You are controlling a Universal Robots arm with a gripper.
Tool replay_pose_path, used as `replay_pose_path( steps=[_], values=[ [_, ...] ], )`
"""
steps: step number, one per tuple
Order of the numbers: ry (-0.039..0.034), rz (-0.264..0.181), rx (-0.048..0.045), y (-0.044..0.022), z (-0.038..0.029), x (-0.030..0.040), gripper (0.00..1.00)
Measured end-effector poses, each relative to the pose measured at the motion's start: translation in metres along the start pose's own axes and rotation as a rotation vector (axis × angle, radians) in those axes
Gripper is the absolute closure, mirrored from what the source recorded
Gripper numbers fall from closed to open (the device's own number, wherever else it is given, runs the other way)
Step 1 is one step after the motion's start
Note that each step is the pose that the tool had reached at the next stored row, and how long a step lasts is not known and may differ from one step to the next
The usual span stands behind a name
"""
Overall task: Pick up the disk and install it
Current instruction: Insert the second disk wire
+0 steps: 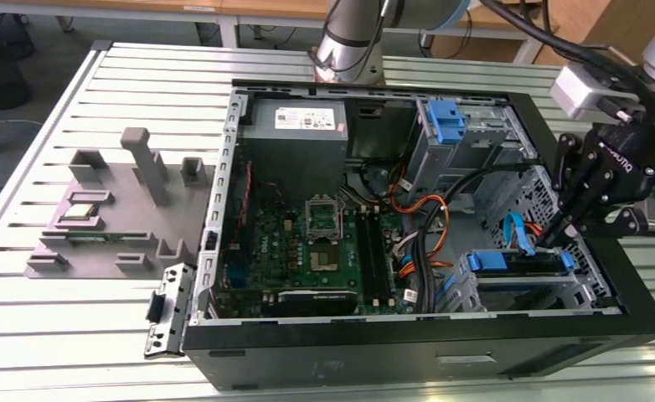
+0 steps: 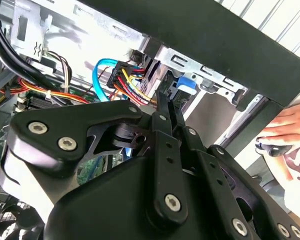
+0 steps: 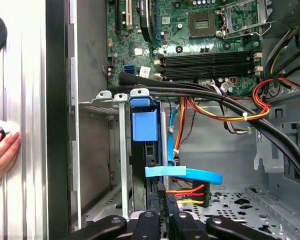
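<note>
The disk sits edge-up in the drive cage at the case's front corner, on the exterior view's right, its blue rails showing at both ends. In the first wrist view the disk stands between the cage's metal walls, with a blue rail on its end. My gripper hangs just above the disk's outer end. Its fingers are nearly closed, most likely on something thin, and their tips are at the disk's blue rail. Whether they touch the disk I cannot tell.
The open black computer case lies on a slatted table. Inside are the motherboard, a grey power supply, another blue bracket and cables, including a blue cable beside the disk. A person's hand rests outside the case. A grey fixture stands at the exterior view's left.
</note>
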State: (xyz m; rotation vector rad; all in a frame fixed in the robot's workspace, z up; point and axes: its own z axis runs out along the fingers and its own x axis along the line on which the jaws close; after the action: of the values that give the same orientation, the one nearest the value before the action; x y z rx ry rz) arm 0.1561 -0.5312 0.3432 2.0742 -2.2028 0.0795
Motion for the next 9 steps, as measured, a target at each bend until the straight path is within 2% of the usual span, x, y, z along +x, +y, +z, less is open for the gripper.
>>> replay_pose_path(
  steps=[4,7,9],
  values=[
    [-0.0094,0.0,0.0337,0.0004,0.0006,0.0005,0.84],
    [-0.0131,-0.001,0.0506,0.0015,0.0011,0.0012,0.84],
    [-0.0144,-0.001,0.0586,0.0028,0.0015,0.0025,0.84]
  ],
)
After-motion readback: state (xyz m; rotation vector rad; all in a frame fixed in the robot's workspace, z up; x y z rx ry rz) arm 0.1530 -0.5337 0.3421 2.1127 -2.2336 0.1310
